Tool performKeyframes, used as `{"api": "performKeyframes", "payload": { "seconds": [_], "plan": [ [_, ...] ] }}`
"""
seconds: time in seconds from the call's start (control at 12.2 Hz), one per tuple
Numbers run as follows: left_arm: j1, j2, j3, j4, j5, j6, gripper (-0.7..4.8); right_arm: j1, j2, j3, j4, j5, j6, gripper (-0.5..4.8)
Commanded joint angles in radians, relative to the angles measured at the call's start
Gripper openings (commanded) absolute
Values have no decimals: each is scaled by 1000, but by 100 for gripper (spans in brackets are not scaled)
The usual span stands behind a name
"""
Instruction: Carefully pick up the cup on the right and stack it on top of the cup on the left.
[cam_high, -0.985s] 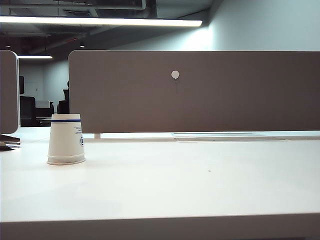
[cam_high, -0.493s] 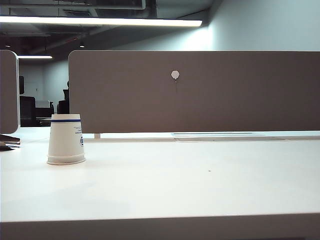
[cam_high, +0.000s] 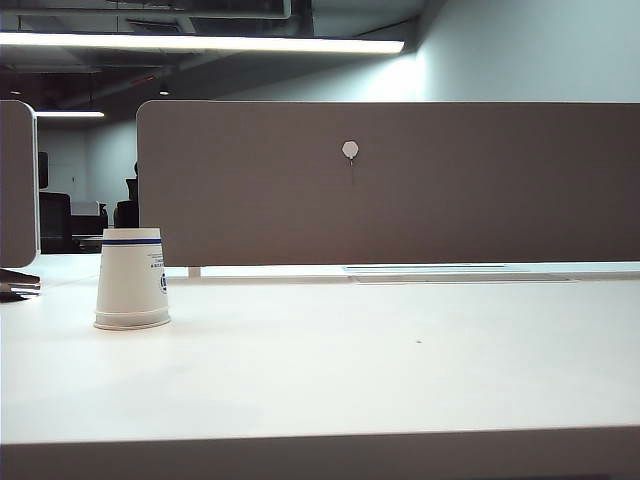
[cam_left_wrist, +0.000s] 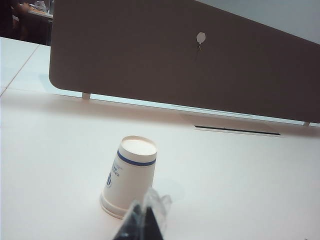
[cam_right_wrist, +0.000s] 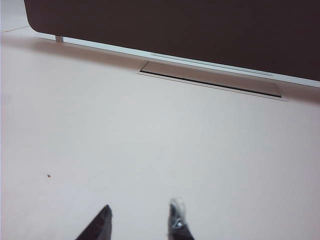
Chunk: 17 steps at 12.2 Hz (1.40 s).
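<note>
A white paper cup with a blue band (cam_high: 132, 280) stands upside down on the white table (cam_high: 380, 370), at the left of the exterior view; this is the cup on the left. It also shows in the left wrist view as the cup (cam_left_wrist: 130, 177). My left gripper (cam_left_wrist: 149, 210) is shut and empty, its tips well short of the cup. The cup on the right is out of view. My right gripper (cam_right_wrist: 141, 207) hangs open over bare table with nothing between its fingers. Neither gripper shows in the exterior view.
A grey divider panel (cam_high: 400, 185) runs along the back of the table, with a flat cable slot cover (cam_high: 430, 268) at its foot. A dark object (cam_high: 15, 285) lies at the far left edge. The table's front edge (cam_high: 320, 445) is close.
</note>
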<state>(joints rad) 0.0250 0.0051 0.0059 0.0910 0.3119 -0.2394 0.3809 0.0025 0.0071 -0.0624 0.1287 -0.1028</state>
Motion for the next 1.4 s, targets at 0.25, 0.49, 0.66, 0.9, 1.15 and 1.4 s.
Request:
{"api": "performKeyframes", "payload": {
  "seconds": [0.25,0.49,0.66,0.9,1.15,1.4],
  "plan": [
    [1,0,3,14,-78,30,-7,0,-2,-4,14,-3,2,148],
    [1,0,3,-5,-145,29,-6,0,-2,-4,14,-4,2,148],
    [0,0,3,-30,-189,31,-6,0,-2,-4,15,-5,2,148],
    [1,0,3,-29,-223,31,-6,0,-2,-4,14,-4,2,148],
    [1,0,3,-7,-274,31,-6,-2,-2,-4,-25,110,21,-2],
    [1,0,3,17,-274,31,-6,-2,-2,-4,-29,213,21,-5]
  ]
}}
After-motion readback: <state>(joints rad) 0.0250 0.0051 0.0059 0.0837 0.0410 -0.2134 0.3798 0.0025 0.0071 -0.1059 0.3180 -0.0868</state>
